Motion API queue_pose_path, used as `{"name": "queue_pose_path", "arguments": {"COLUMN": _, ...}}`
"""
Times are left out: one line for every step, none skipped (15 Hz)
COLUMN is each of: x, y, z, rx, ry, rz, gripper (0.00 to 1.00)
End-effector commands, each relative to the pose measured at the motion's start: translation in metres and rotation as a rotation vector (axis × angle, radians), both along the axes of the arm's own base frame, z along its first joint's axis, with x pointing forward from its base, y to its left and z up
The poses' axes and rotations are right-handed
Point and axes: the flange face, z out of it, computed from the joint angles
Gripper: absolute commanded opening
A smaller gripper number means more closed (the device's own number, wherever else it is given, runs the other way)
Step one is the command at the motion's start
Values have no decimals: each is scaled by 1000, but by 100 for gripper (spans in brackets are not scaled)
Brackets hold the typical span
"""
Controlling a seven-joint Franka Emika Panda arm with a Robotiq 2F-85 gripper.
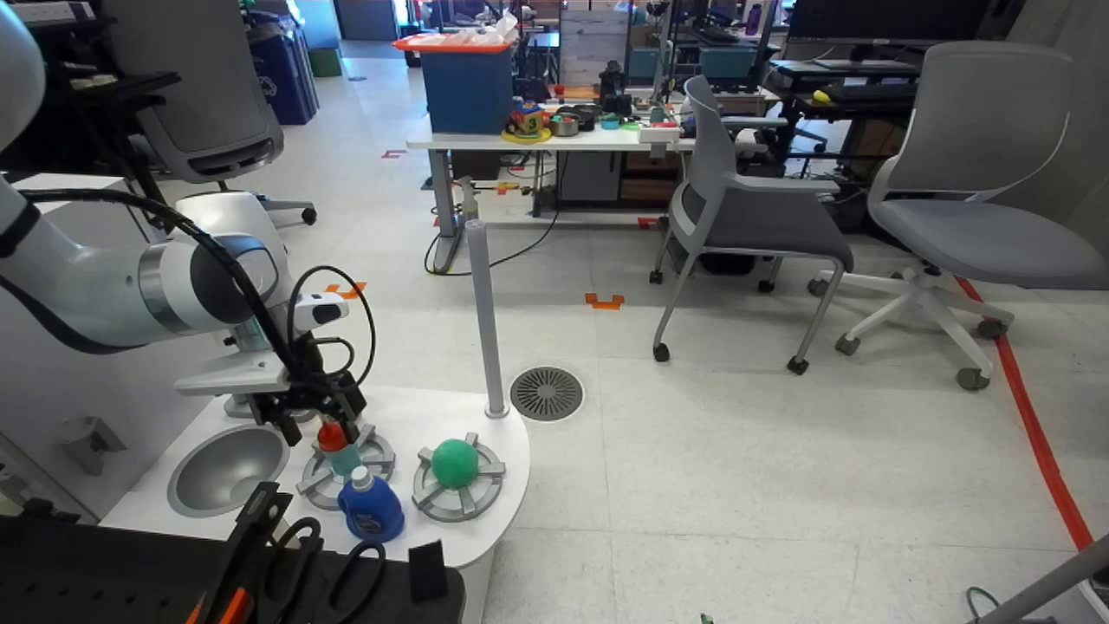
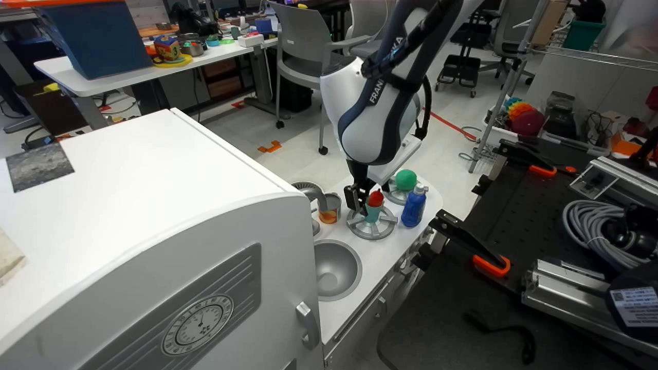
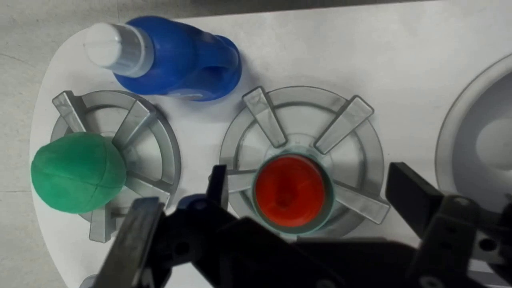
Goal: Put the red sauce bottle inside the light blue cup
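The red sauce bottle [image 3: 290, 191] sits inside the light blue cup [image 3: 294, 230], as seen from above in the wrist view. Its red top sticks up above the rim in both exterior views, where the bottle [image 1: 331, 437] [image 2: 376, 198] and the cup [image 1: 345, 460] [image 2: 372, 214] also show. The bottle's lower part is hidden in the cup. The cup stands on a grey toy burner [image 3: 368, 140]. My gripper [image 3: 310, 185] is open, with one finger on either side of the cup and bottle, apart from both. The gripper [image 1: 321, 432] is low over the counter.
A blue bottle with a white cap [image 3: 188, 60] stands beside the burner. A green round item [image 3: 78, 172] rests on the second burner [image 3: 170, 140]. A grey sink [image 2: 336, 270], a can [image 2: 330, 208] and a faucet [image 2: 314, 194] are nearby. A grey post [image 1: 485, 321] rises at the counter edge.
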Motion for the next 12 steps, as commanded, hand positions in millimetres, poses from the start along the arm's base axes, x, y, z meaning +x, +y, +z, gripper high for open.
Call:
{"name": "queue_pose_path", "arguments": {"x": -13, "y": -1, "z": 17, "rx": 12, "ry": 53, "rz": -2, "gripper": 100}}
{"name": "queue_pose_path", "arguments": {"x": -17, "y": -2, "z": 20, "rx": 5, "ry": 61, "rz": -11, "gripper": 100}}
{"name": "queue_pose_path", "arguments": {"x": -25, "y": -3, "z": 31, "rx": 6, "ry": 78, "rz": -28, "gripper": 100}}
{"name": "queue_pose_path", "arguments": {"x": -31, "y": -4, "z": 39, "rx": 9, "ry": 89, "rz": -36, "gripper": 100}}
{"name": "queue_pose_path", "arguments": {"x": -37, "y": -6, "z": 49, "rx": 13, "ry": 96, "rz": -43, "gripper": 100}}
{"name": "queue_pose_path", "arguments": {"x": -42, "y": -7, "z": 58, "rx": 16, "ry": 99, "rz": -50, "gripper": 100}}
{"name": "queue_pose_path", "arguments": {"x": -47, "y": -8, "z": 71, "rx": 35, "ry": 89, "rz": -55, "gripper": 100}}
{"name": "queue_pose_path", "arguments": {"x": -30, "y": -7, "z": 39, "rx": -1, "ry": 77, "rz": -40, "gripper": 100}}
{"name": "queue_pose_path", "arguments": {"x": -34, "y": -7, "z": 49, "rx": 4, "ry": 76, "rz": -47, "gripper": 100}}
{"name": "queue_pose_path", "arguments": {"x": -37, "y": -8, "z": 57, "rx": 8, "ry": 76, "rz": -50, "gripper": 100}}
{"name": "queue_pose_path", "arguments": {"x": -39, "y": -8, "z": 63, "rx": 10, "ry": 75, "rz": -53, "gripper": 100}}
{"name": "queue_pose_path", "arguments": {"x": -41, "y": -8, "z": 65, "rx": 11, "ry": 77, "rz": -54, "gripper": 100}}
